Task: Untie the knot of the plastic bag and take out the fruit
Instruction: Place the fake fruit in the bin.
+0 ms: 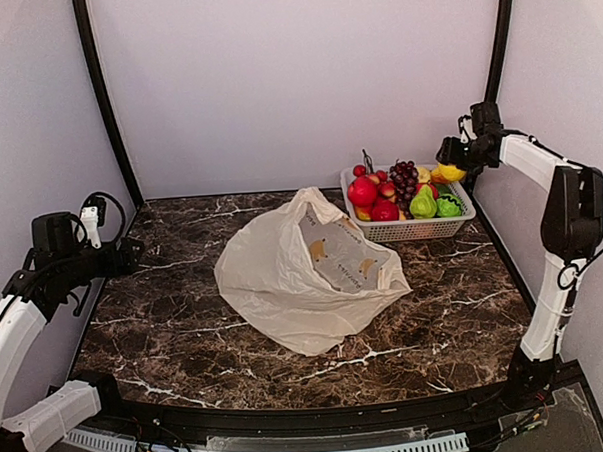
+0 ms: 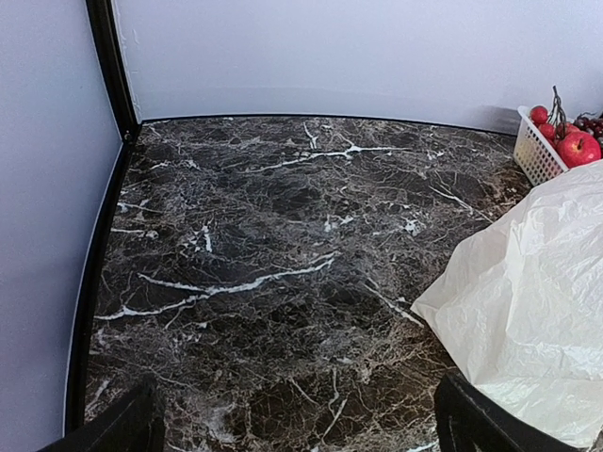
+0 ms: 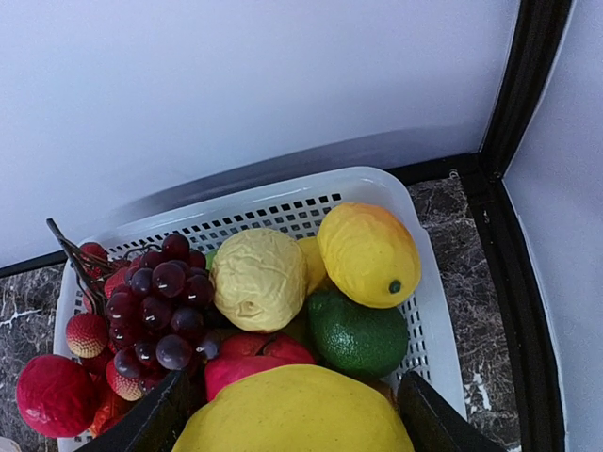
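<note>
Plastic bag [image 1: 303, 271] is lying crumpled and slack in middle of table [image 1: 186, 331], well apart from both my claws. White mesh basket [image 1: 412, 229] is sitting at back-right, just beside bag, holding fruit [image 1: 380, 195]: red ones, purple grapes, green + yellow pcs. My left claw [image 2: 301, 431] is hovering over table's left side, fingers spread wide, nothing btwn them, bag edge near right finger. My right claw [image 1: 449, 164] is hanging over basket's right end, gripping a yellow fruit [image 3: 297, 410].
</note>
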{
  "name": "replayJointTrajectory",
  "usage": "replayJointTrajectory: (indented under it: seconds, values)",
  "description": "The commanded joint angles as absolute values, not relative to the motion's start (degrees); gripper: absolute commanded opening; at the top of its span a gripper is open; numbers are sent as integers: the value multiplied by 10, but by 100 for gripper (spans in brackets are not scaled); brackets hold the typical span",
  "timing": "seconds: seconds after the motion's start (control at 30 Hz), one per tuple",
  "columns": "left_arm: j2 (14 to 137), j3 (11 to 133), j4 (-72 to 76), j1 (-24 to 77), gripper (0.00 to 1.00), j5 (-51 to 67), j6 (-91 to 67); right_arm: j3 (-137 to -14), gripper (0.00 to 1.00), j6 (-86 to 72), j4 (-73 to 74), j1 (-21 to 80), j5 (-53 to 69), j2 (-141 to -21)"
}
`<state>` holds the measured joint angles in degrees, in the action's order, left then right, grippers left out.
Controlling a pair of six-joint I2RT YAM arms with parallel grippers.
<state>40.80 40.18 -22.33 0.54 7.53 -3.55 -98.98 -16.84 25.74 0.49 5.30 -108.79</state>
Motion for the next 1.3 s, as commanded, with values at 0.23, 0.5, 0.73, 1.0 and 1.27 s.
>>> replayJointTrajectory:
  seconds: [0.23,0.5,0.73,1.0,1.27]
  values:
    - [411,393,-213,3,99,70,-28,-1055,51,-140,257,5,71,-1158]
    - [411,394,-213,3,99,76,-29,-1062,70,-133,262,5,69,-1170]
    - [410,393,-212,3,99,78,-29,-1064,84,-124,266,5,67,-1173]
    - [409,394,-212,3,99,79,-30,-1067,93,-119,267,5,66,-1173]
    - [401,394,-213,3,99,69,-33,-1051,97,-120,260,5,27,-1152]
